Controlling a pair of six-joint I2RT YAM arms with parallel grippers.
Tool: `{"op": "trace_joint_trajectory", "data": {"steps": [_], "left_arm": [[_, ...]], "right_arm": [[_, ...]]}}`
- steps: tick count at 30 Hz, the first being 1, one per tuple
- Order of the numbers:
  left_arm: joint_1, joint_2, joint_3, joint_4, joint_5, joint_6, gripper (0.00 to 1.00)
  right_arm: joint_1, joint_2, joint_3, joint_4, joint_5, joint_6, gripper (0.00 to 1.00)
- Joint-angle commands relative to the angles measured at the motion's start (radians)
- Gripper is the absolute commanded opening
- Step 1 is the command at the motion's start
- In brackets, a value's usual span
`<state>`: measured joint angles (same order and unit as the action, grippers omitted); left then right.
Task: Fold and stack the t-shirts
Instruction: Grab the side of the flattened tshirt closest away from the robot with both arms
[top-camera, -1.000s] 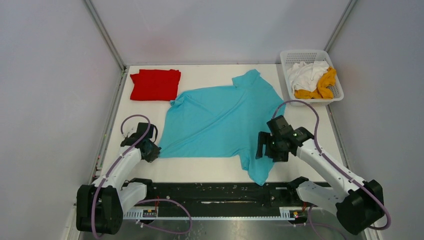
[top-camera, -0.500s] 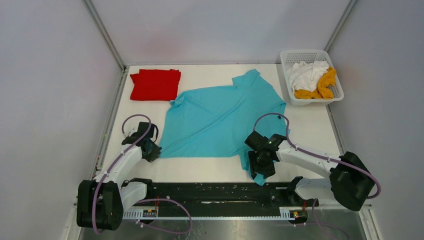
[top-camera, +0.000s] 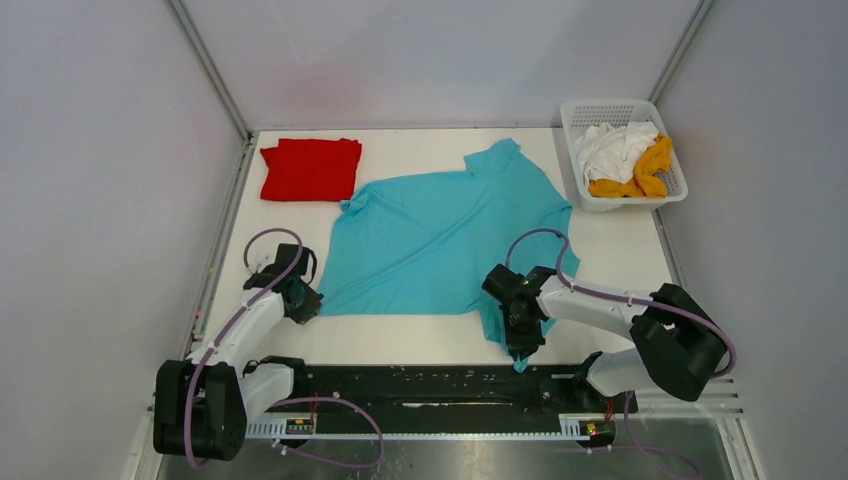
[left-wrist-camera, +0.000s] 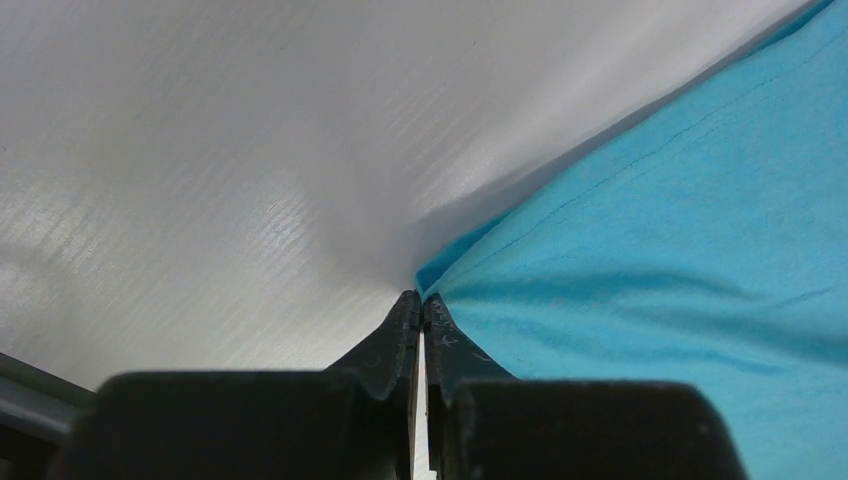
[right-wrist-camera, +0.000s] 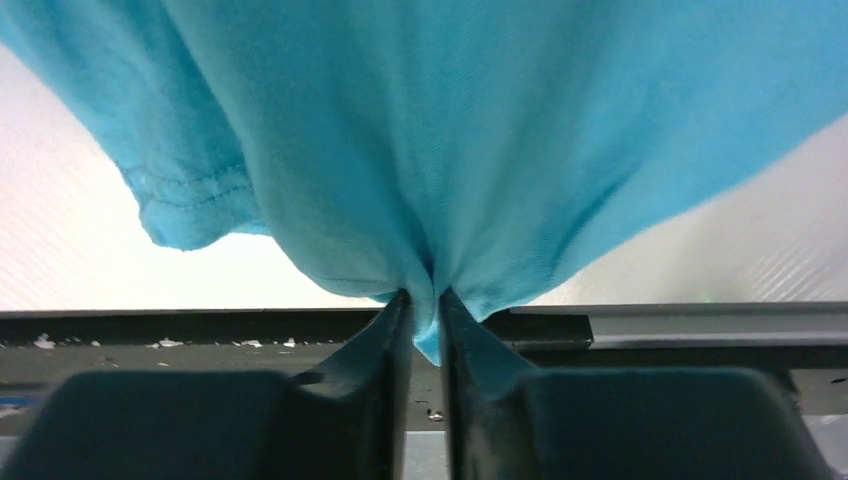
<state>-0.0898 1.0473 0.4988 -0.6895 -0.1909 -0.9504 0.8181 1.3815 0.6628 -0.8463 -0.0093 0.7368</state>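
A turquoise t-shirt (top-camera: 440, 240) lies spread over the middle of the white table, its collar toward the right. My left gripper (top-camera: 300, 300) is shut on the shirt's near left corner (left-wrist-camera: 440, 275), and the cloth rises to the fingertips (left-wrist-camera: 405, 320). My right gripper (top-camera: 522, 340) is shut on the flap of the same shirt (right-wrist-camera: 440, 130) by the table's near edge, with cloth bunched between its fingers (right-wrist-camera: 395, 320). At the back left rests a folded red t-shirt (top-camera: 311, 168). A white t-shirt (top-camera: 612, 148) and a mustard one (top-camera: 648, 168) sit crumpled in the basket.
The white lattice basket (top-camera: 620, 106) stands at the back right corner. A black rail (top-camera: 440, 385) runs along the near edge between the arm bases. Grey walls close in the table on three sides.
My right gripper swung from the shirt's right side down to its near flap and closed on it. The left gripper has kept its hold and place.
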Motion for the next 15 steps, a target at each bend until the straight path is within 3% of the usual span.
{"op": "trace_joint_trajectory", "data": {"steps": [1,5,10,15], "left_arm": [[-0.001,-0.027,0.037,-0.029,-0.024,-0.004,0.00],[-0.002,-0.083,0.029,-0.079,-0.039,-0.017,0.00],[-0.002,-0.171,-0.020,-0.136,0.001,-0.054,0.00],[-0.018,-0.277,0.000,-0.247,-0.012,-0.139,0.00]], "right_arm": [[0.010,-0.005,-0.019,0.023,0.083,0.071,0.12],[0.010,-0.153,-0.008,-0.070,0.079,0.062,0.01],[0.010,-0.315,0.028,-0.265,0.103,0.064,0.00],[0.010,-0.423,0.011,-0.330,0.032,0.072,0.00]]}}
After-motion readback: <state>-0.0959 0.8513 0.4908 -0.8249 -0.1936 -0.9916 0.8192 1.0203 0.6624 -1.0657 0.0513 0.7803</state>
